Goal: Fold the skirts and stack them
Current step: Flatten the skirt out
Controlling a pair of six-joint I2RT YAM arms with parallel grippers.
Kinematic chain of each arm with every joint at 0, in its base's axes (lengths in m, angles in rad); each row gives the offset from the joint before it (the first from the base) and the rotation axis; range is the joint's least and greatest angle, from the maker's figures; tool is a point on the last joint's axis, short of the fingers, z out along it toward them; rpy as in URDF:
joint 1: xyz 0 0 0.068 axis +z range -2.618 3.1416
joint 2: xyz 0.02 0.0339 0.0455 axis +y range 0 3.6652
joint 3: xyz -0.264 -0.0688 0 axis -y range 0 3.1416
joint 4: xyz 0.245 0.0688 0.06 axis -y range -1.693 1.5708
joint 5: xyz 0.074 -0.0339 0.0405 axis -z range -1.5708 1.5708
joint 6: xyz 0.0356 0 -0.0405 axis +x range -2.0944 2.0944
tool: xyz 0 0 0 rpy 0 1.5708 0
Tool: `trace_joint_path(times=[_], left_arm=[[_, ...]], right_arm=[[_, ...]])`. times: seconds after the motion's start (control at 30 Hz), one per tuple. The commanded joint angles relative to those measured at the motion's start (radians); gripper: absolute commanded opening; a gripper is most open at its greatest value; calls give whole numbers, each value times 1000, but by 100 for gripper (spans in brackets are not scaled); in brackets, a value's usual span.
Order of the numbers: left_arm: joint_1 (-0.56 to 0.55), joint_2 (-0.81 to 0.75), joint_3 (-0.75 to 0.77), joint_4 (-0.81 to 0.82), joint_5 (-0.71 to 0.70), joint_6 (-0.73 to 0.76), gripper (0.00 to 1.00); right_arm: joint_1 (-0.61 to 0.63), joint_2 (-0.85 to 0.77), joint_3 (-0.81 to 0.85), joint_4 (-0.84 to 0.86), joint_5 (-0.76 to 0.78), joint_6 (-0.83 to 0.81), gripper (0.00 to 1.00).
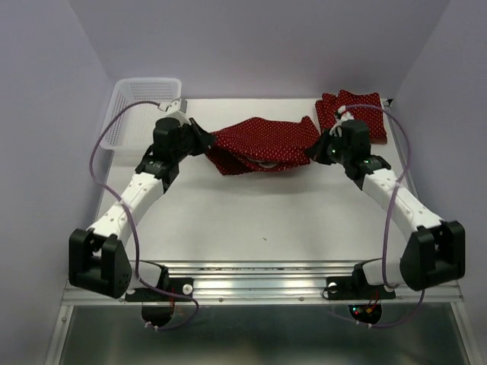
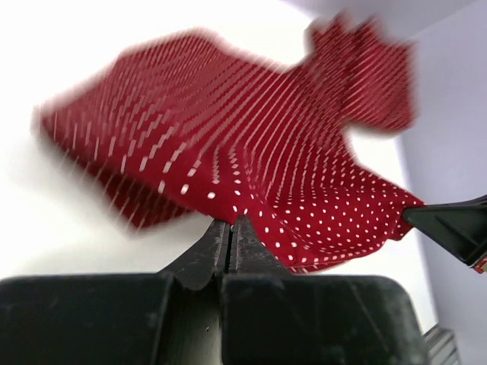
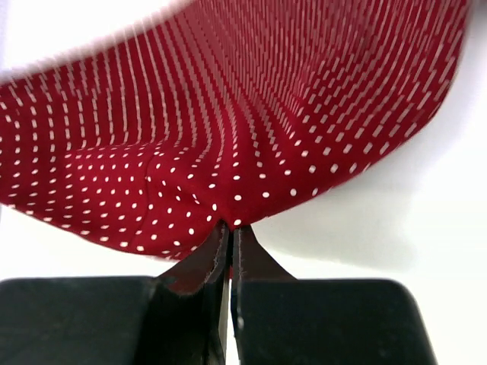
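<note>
A dark red skirt with tiny white dots (image 1: 262,144) hangs stretched between my two grippers above the middle back of the table. My left gripper (image 1: 204,141) is shut on its left edge, and the left wrist view shows the cloth (image 2: 251,152) pinched at the fingertips (image 2: 231,222). My right gripper (image 1: 316,149) is shut on its right edge, the cloth (image 3: 228,129) caught at the fingertips (image 3: 230,226). A pile of folded dotted skirts (image 1: 358,112) lies at the back right, seen blurred in the left wrist view as skirts (image 2: 365,68). No plaid skirt shows.
A white plastic lattice basket (image 1: 137,106) stands at the back left corner. The white table (image 1: 251,220) ends at a metal rail (image 1: 259,277) by the arm bases. Purple-grey walls close in on both sides and behind.
</note>
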Motion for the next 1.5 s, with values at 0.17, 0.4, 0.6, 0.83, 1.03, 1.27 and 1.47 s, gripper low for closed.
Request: trace_joint_path(times=[0.17, 0.4, 0.6, 0.83, 1.03, 1.27, 1.47], left_arm=[[-12, -331, 241, 95, -57, 58, 0], [-9, -236, 372, 38, -198, 100, 0], [52, 89, 654, -49, -140, 158, 0], [158, 474, 1304, -231, 114, 172, 0], [186, 430, 1256, -218, 150, 178, 0], [189, 177, 548, -19, 146, 160, 0], [138, 25, 46, 3, 114, 110, 0]], right_arm=[[5, -320, 247, 15, 82, -119, 1], [5, -245, 370, -14, 214, -190, 1], [-22, 54, 610, -14, 162, -248, 1], [-113, 295, 997, -16, 45, -221, 1], [-148, 280, 964, -14, -19, -224, 1], [-157, 166, 568, 3, -85, -165, 1], [-157, 71, 148, -80, -156, -90, 4]])
